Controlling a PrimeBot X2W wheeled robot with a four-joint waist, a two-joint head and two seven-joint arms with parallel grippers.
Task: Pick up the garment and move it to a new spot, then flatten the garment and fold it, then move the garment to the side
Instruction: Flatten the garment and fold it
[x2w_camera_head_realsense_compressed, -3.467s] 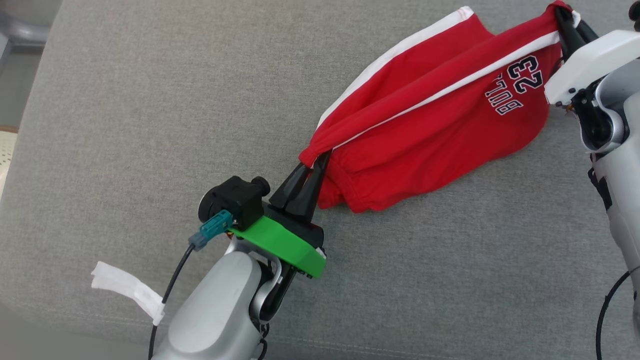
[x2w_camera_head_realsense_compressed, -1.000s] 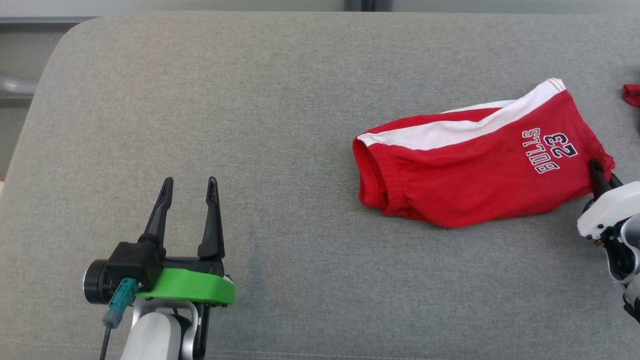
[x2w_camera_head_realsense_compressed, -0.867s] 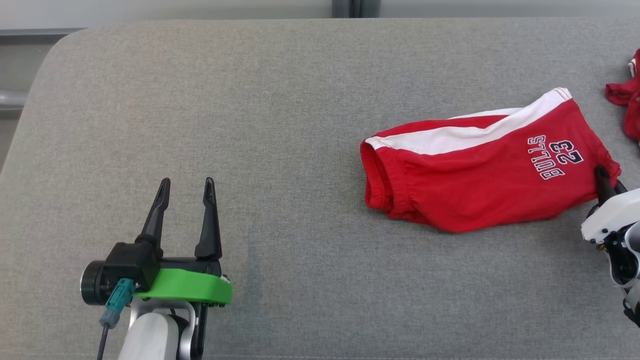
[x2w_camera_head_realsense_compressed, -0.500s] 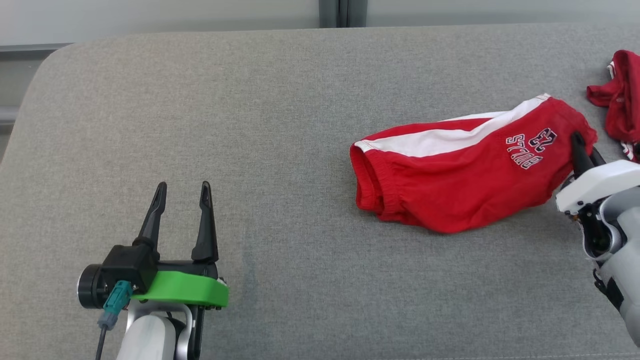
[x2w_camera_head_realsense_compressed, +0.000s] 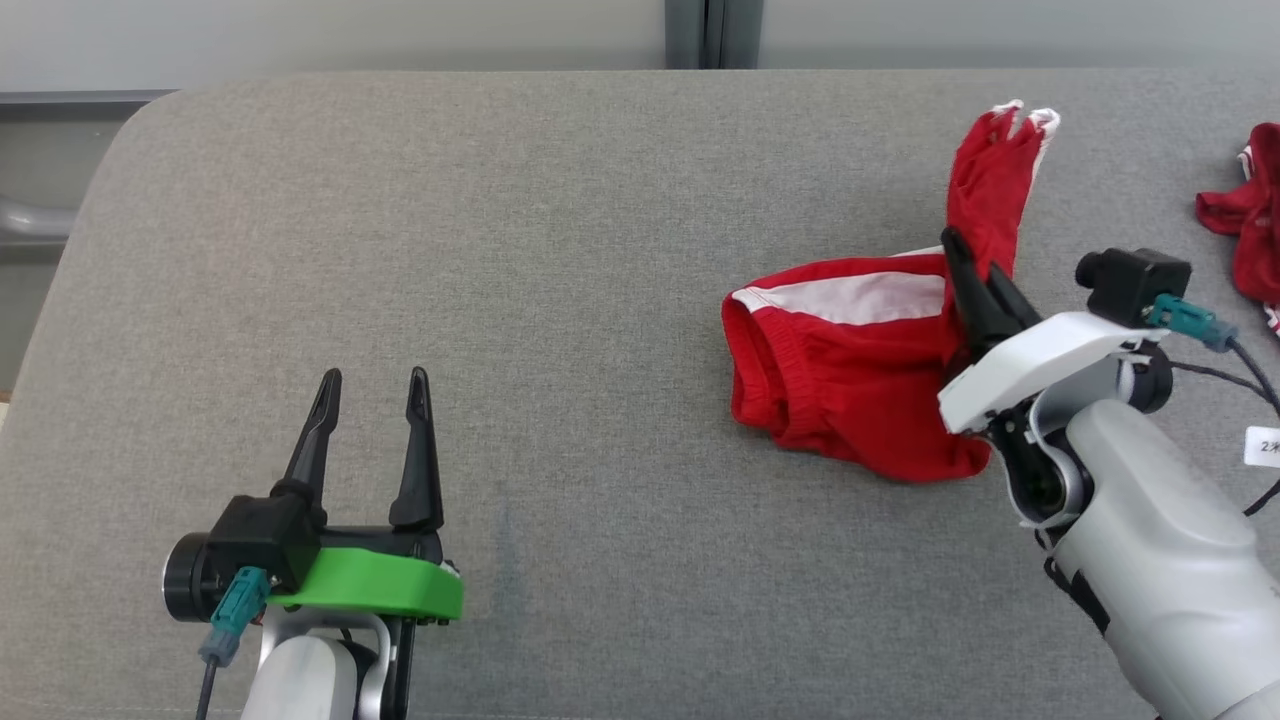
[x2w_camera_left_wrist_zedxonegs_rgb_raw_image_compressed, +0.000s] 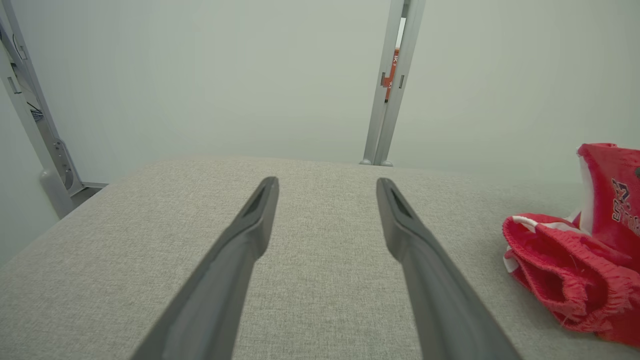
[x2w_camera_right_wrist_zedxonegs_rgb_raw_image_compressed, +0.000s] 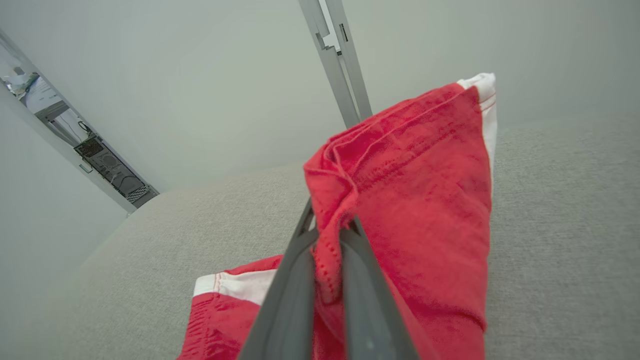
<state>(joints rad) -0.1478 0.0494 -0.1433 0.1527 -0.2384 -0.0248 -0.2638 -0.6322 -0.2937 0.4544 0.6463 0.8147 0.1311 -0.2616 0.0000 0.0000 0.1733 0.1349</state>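
While most of the red garment (x2w_camera_head_realsense_compressed: 840, 390) lies crumpled on the right half of the grey cushion (x2w_camera_head_realsense_compressed: 500, 250), one end of it is raised off the cushion and stands upright, its white-trimmed hem toward the cushion's far edge. A white stripe runs along the part that rests on the cushion, and the elastic waistband faces the cushion's middle. The right gripper (x2w_camera_head_realsense_compressed: 965, 255) has its two dark fingers pressed together on a fold of the raised end; in the right wrist view the red cloth bunches between the closed fingers (x2w_camera_right_wrist_zedxonegs_rgb_raw_image_compressed: 295, 280) and drapes over them to the right. That arm's grey forearm crosses the cushion's near right corner. The left gripper (x2w_camera_head_realsense_compressed: 375, 378) hovers over the cushion's near left part, well apart from the garment, its fingers spread wide and nothing between them, both pointing toward the far edge. A second red cloth (x2w_camera_head_realsense_compressed: 1250, 230) lies at the cushion's right edge. Behind the cushion's far edge stands a grey metal post (x2w_camera_head_realsense_compressed: 705, 35) against a pale wall.
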